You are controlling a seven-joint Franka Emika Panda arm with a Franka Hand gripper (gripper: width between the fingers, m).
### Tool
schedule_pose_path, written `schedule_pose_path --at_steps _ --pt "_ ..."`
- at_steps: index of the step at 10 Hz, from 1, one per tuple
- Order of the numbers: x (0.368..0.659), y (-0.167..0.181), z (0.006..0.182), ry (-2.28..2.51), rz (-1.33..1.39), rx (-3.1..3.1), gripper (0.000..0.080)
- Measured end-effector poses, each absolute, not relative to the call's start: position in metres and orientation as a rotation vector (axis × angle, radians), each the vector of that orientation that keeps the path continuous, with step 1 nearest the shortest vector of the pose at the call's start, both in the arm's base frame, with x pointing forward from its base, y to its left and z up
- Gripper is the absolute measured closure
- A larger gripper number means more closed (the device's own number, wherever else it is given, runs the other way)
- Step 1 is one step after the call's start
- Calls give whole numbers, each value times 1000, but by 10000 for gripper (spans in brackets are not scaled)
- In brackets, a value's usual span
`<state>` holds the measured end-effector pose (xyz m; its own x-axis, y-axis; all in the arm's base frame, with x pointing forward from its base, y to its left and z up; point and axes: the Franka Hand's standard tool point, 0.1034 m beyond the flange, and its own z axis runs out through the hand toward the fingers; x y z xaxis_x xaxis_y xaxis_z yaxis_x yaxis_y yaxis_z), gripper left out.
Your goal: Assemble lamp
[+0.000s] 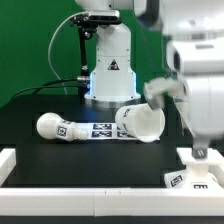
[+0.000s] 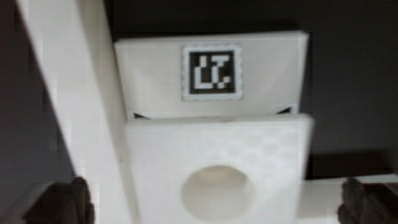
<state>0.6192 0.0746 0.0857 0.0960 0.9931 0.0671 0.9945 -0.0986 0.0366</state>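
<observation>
Wrist view is showing the gripper (image 2: pixel 217 200), fingers spread apart, straddling the blocky white plastic tagged lamp base (image 2: pixel 210 60).

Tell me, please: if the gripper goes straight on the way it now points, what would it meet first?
Most likely the lamp base. In the wrist view it lies directly ahead of the gripper, between the open jaws. How much gap remains above it is unclear from these pictures.

Bulb (image 1: pixel 56 127), shade (image 1: pixel 141 122) lying — base (image 1: pixel 191 179) apart.
</observation>
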Motion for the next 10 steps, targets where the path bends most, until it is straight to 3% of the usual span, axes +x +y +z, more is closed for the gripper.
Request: schedule_pose_path --at_steps 2,3,8,10 --pt "609 44 117 -2076 -120 -2374 101" --pt "603 34 121 -2020 -129 -2434 101" --pt "601 32 117 -2023 -129 -2428 101" --pt "581 -6 117 -1977 -175 -2509 101"
